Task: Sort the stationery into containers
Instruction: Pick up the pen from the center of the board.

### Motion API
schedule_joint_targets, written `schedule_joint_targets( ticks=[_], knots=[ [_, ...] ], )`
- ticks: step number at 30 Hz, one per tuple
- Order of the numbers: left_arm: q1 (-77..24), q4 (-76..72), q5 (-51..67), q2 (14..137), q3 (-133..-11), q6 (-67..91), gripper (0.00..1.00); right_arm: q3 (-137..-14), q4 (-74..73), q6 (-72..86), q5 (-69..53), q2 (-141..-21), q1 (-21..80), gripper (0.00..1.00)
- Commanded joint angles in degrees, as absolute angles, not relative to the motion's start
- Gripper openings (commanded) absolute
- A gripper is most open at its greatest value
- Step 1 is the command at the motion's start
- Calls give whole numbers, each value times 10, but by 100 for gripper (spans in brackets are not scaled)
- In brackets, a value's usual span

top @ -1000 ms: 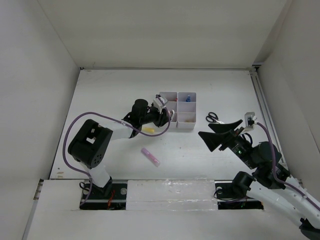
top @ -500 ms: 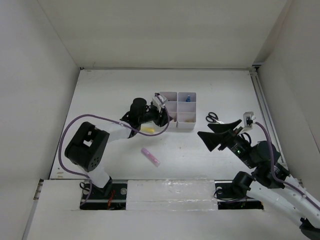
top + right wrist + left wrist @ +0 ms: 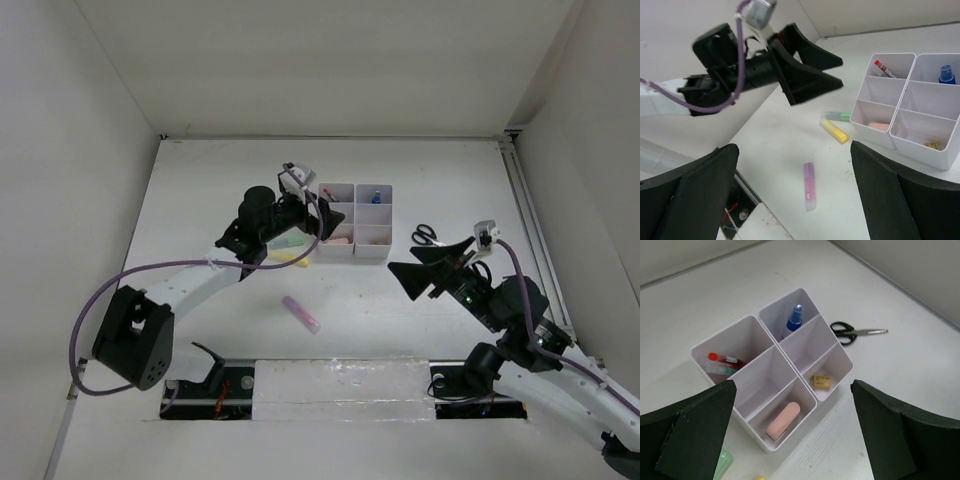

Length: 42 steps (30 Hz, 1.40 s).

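Tray: white organiser tray (image 3: 765,377) stands mid-surface (image 3: 450,180) toward the far side, within reach of both arms. That suits a shared drop point.
Sorted: red pen (image 3: 726,360) and clear teal-ended pen in the far-left cell, blue piece (image 3: 794,320) far-right, beige eraser (image 3: 821,381) near-right, pink oblong piece (image 3: 783,420) near-left. One kind per cell; both middle cells are bare.
Unsorted: lilac-pink highlighter (image 3: 300,313) lies alone toward the near edge. The yellow highlighter (image 3: 835,132) and green highlighter (image 3: 840,116) lie together near the tray's left wall. The scissors (image 3: 862,332) lie flat to the right of the tray, apart from it.
Left fingers (image 3: 695,432): spread wide with nothing between them, hanging above the tray's near-left corner. The pink piece sits below the gap. I judge the wide spread lets a piece fall clear.
Left arm: stretched diagonally from its base at the near left, wrist lifted and pointing nearly level over the tray.
Right fingers (image 3: 900,195): wide apart and empty.
Right arm: folded close to its base, wrist raised, pointing left across the surface, well apart from the tray. It is probably held back to leave the left arm room.
Progress: five items in, four out, so about halfway by my reckoning.
Next: yellow and green lie nearest the left fingers, the scissors nearest the right. Whether the scissors fit a cell, I cannot tell.
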<state>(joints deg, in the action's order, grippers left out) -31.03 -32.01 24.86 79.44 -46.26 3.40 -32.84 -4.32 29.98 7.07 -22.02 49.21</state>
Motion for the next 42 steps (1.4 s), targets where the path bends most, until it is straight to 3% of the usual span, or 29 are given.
schedule_joint_targets(
  ticks=[1, 5, 6, 14, 16, 21, 25, 31, 36, 38, 42],
  knots=[
    [-308, -270, 135, 730, -491, 118, 100, -328, -17, 270, 52, -235, 497, 100],
    [-308, -164, -165, 663, -491, 283, 100, -334, -24, 270, 68, -267, 497, 100],
    [-302, -130, -195, 640, -501, 355, 100, -334, -29, 278, 83, -278, 497, 100],
    [-302, -37, -173, 513, -436, 459, 100, -433, -97, 278, 101, -516, 543, 100],
    [-302, 11, -212, 499, -430, 496, 100, -444, -97, 278, 107, -571, 563, 98],
    [-297, 245, -266, 553, -512, 578, 100, -514, -121, 266, 158, -727, 671, 93],
    [-297, 263, -233, 570, -508, 566, 100, -583, -151, 272, 212, -869, 723, 91],
    [-297, 271, -262, 525, -474, 569, 100, -600, -105, 272, 151, -951, 723, 83],
    [-297, 320, -311, 485, -468, 603, 100, -618, -100, 256, 157, -1002, 723, 83],
    [-297, 320, -311, 469, -468, 603, 100, -629, -109, 251, 157, -1019, 723, 77],
    [-297, 326, -316, 461, -468, 592, 100, -651, -140, 258, 177, -1059, 740, 52]
  ],
)
